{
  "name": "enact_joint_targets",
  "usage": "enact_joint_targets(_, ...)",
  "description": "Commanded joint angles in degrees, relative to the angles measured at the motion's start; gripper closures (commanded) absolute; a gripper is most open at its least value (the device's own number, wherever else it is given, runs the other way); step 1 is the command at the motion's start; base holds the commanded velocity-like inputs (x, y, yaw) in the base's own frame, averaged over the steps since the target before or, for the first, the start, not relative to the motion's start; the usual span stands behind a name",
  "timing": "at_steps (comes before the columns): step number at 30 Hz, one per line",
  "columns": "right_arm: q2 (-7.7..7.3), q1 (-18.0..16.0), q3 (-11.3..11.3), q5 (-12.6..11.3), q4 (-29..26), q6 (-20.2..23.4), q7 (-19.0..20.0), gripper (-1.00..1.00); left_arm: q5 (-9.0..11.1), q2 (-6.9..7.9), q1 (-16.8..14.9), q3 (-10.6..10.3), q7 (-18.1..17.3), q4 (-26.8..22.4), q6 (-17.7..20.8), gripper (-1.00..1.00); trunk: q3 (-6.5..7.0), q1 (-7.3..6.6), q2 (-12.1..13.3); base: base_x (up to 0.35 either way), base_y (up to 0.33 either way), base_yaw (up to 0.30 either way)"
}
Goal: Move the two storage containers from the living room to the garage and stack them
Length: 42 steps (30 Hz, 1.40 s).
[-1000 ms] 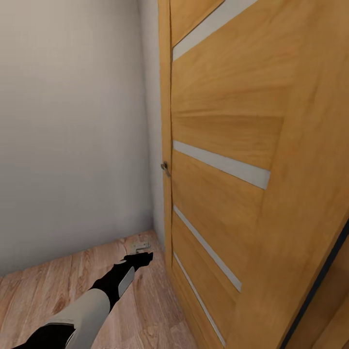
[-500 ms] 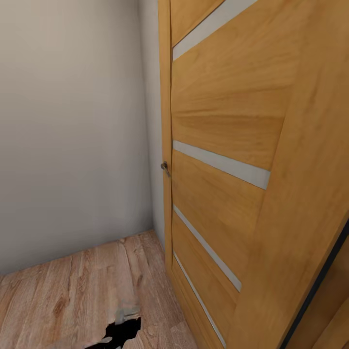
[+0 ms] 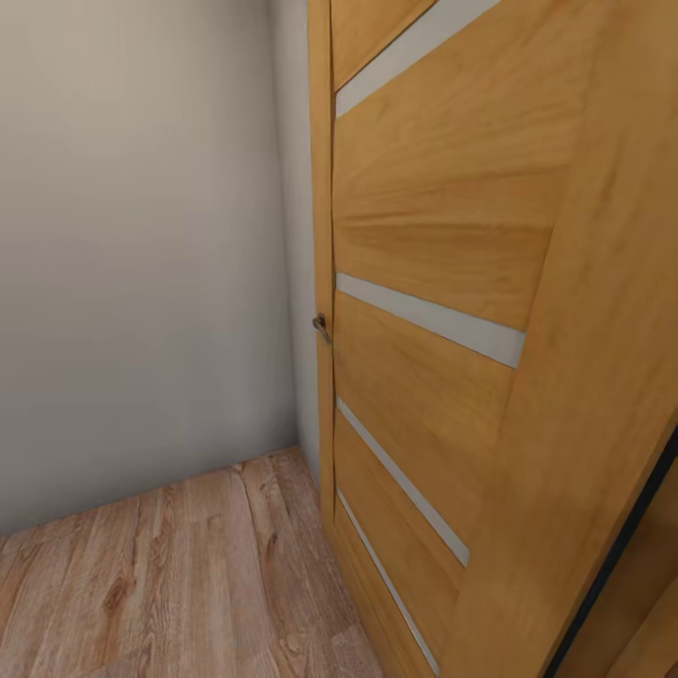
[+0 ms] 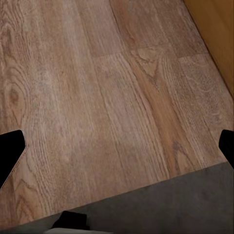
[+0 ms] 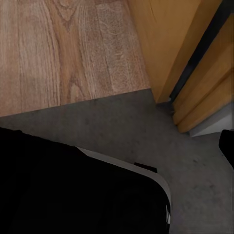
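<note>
Garage floor (image 5: 122, 131) meets wood planks (image 4: 97, 97); left arm gone from head view; pincer states unreadable.

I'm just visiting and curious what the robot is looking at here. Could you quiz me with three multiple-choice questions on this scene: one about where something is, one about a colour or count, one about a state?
1. Where is the small metal door handle?
A. on the door's edge beside the wall corner
B. lying on the floor
C. at the door's top

2. How many pale strips cross the orange-brown wooden door in the head view?
A. one
B. four
C. seven

3. What floor surfaces does the left wrist view show?
A. carpet alone
B. light wood planks meeting dark grey concrete
C. tiles

Answers:
1 A: the small metal door handle sits on the edge of the orange-brown wooden door, next to the beige wall.
2 B: four pale strips cross it.
3 B: light wood planks border dark grey concrete.
</note>
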Motion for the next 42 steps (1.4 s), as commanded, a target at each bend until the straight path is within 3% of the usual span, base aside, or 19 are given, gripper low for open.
enact_joint_targets(1,0.0,-0.02,-0.02,-0.18,0.07,-0.2,0.29,-1.0,-0.06,0.1,0.75,-0.04,0.16,0.21,-1.84,-1.0,-0.04,0.0,-0.03,0.0,0.0,0.0)
enact_joint_targets(7,-0.03,-0.02,-0.06,-0.34,0.07,-0.18,0.26,-1.0,-0.25,0.28,5.59,-0.05,0.12,0.24,-8.43,-1.0,-0.04,0.0,-0.03,0.0,0.0,0.0)
enact_joint_targets(12,-0.15,-0.02,-0.1,-0.27,0.02,-0.22,0.2,-1.0,-0.3,0.54,7.18,-0.04,0.01,0.28,-15.23,-1.0,-0.04,0.0,-0.03,0.0,0.0,0.014)
enact_joint_targets(19,-0.3,-0.01,-0.07,-0.16,-0.02,-0.2,0.31,-1.0,-0.18,1.84,7.57,-0.04,-0.21,0.2,-15.43,-1.0,-0.04,0.0,-0.03,0.0,0.0,0.216)
enact_joint_targets(26,-0.31,-0.02,0.01,-0.08,-0.02,-0.19,0.49,-1.0,-0.09,1.79,7.59,-0.04,-0.34,0.04,-11.75,-1.0,-0.04,0.0,-0.03,0.0,0.0,0.242)
enact_joint_targets(42,-0.31,-0.04,0.03,-0.09,0.0,-0.19,0.37,-1.0,0.0,1.76,7.58,-0.03,-0.27,-0.04,-11.33,-1.0,-0.04,0.0,-0.03,0.023,-0.069,0.017)
